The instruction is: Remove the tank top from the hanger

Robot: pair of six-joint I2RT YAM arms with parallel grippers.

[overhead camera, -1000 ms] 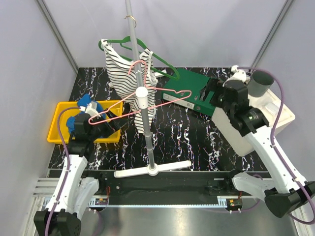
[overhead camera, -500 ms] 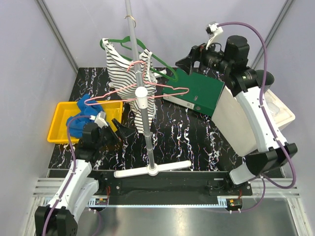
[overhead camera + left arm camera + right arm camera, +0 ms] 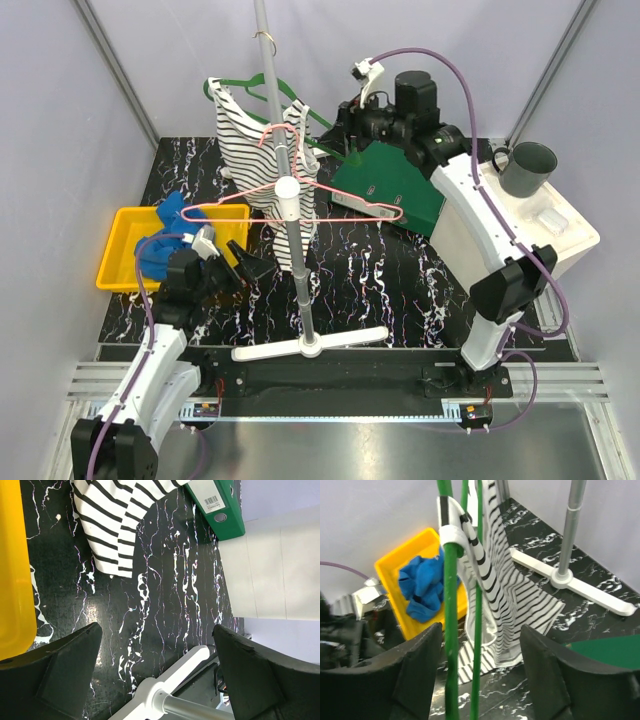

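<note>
Tank top (image 3: 515, 600) hangs on the green hanger (image 3: 451, 630), which passes between the spread fingers of my right gripper (image 3: 481, 631). My left gripper (image 3: 157, 630), also spread, is far from that hanger.

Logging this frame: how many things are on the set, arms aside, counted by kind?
Hangers: 2 (green hanger, pink hanger)
Fabric items: 2 (striped tank top, blue cloth)
Containers: 3 (yellow bin, grey mug, white box)
Binders: 1 (green binder)
Stands: 2 (front pole stand, back pole stand)
Total: 10
</note>
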